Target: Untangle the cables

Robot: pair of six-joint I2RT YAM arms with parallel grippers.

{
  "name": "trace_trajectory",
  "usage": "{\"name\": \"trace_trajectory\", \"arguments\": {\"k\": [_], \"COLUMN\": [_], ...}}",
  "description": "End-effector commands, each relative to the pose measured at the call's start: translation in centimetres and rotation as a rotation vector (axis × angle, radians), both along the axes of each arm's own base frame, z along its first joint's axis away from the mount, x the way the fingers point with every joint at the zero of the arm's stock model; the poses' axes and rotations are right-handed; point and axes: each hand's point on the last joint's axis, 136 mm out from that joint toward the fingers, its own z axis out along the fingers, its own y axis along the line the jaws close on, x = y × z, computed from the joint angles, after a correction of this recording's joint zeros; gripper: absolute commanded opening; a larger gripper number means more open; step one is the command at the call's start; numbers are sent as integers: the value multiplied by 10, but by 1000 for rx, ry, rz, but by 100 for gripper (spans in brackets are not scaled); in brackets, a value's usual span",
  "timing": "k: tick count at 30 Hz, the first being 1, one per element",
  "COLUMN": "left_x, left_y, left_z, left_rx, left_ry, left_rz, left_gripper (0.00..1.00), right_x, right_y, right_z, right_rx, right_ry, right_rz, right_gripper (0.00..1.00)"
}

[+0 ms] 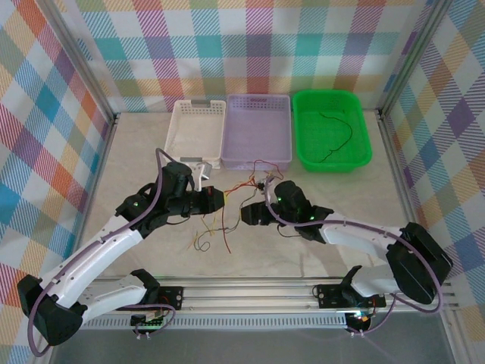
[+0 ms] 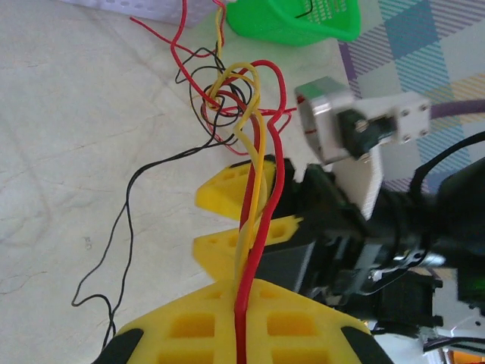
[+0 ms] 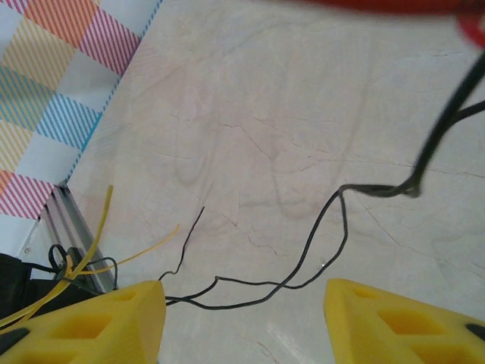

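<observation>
The left claw (image 2: pixel 241 303) clamps thin red and yellow wires (image 2: pixel 254 189), we reckon, so the gaping right claw (image 3: pixel 242 311) can part them.

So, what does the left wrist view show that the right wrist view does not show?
Left wrist view: the left claw shut on a red wire and a yellow wire, a knot of red, yellow and black strands beyond it, and a green basket. Right wrist view: a checked wall, a metal rail below it, and a red blur along the top. Both: the open right claw, a black wire, yellow wire and the pale table.
</observation>
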Motion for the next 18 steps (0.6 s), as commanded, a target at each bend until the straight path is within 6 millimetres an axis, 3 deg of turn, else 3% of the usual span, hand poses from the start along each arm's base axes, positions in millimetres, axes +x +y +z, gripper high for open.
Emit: {"name": "trace_trajectory", "arguments": {"k": [1,9,18], "left_x": [3,6,4], "left_y": [-5,-6,-10], "left_z": [31,38,35], "left_rx": [-80,-94,-93], "left_ry": [-73,-94,-89], "left_rz": [20,40,34], "left_gripper": [0,0,0], "right_x": [4,-12,-14], "right_y": [13,28,48], "right_z": [2,-29,-31], "right_rx": [19,-6,79], "right_ry": [-24,49,90], "right_rz": [-9,12,15], "right_gripper": [57,56,54]}}
